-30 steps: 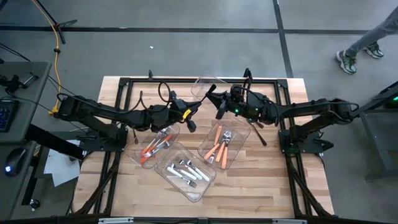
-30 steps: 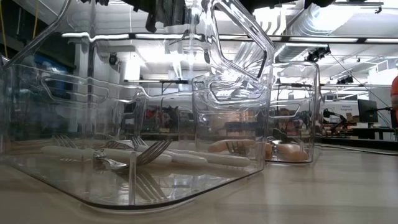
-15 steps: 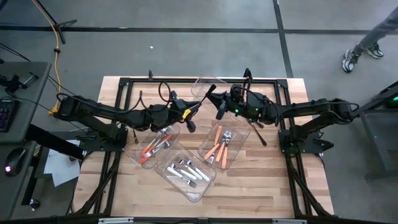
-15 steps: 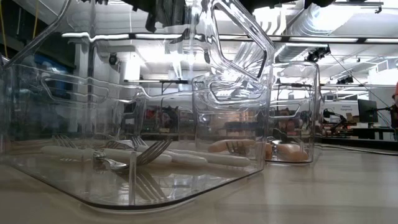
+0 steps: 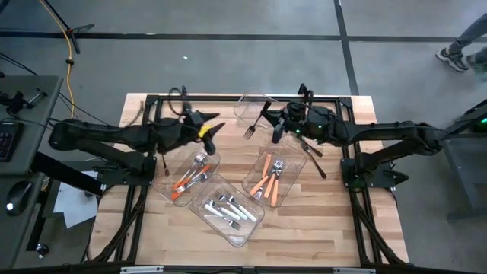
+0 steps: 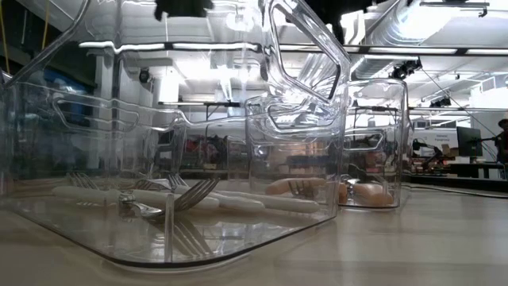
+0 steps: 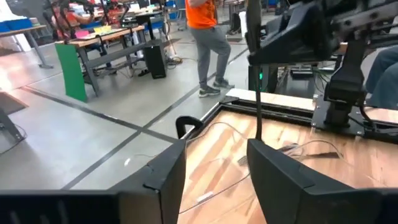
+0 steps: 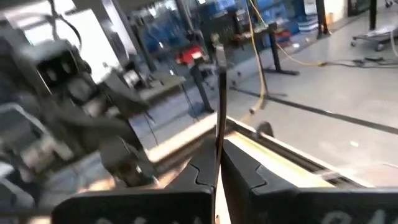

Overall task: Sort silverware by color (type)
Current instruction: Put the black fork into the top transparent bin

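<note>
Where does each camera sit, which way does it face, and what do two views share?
High: above the table, facing straight down; shows both arms, left gripper and right gripper.
Low: at tabletop height, facing level through the bins into the room; dark arm parts at top.
Left wrist: on the left arm, facing past its open fingers toward the right gripper holding the black fork.
Right wrist: on the right arm, facing along the black fork.
Shared: both wrist views show the black fork.
</note>
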Controlling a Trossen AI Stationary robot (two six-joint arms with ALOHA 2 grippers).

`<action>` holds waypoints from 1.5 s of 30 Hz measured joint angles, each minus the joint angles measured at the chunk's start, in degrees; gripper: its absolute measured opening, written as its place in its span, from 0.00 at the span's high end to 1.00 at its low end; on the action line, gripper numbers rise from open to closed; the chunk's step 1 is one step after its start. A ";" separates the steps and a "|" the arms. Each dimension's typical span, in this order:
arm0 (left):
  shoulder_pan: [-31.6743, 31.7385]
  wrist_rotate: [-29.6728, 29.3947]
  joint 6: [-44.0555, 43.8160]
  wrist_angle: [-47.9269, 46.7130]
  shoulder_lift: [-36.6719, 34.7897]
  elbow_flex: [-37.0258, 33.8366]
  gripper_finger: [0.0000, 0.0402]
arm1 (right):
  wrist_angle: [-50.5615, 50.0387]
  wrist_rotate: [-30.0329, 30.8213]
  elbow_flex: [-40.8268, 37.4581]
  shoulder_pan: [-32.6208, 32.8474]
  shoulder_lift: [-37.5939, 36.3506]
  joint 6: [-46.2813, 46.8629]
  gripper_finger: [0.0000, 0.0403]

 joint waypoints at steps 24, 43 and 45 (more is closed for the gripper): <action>-2.45 13.69 -8.12 10.31 -26.62 -20.98 0.91 | -24.16 2.22 0.00 -1.99 -13.62 -4.43 1.00; -2.49 22.49 -10.61 16.65 -26.34 -20.90 1.00 | -23.80 2.65 0.00 -1.99 -13.38 -3.91 1.00; -2.49 21.56 -10.61 16.70 -26.34 -20.92 1.00 | -25.51 4.56 1.06 -2.23 -12.06 -3.55 1.00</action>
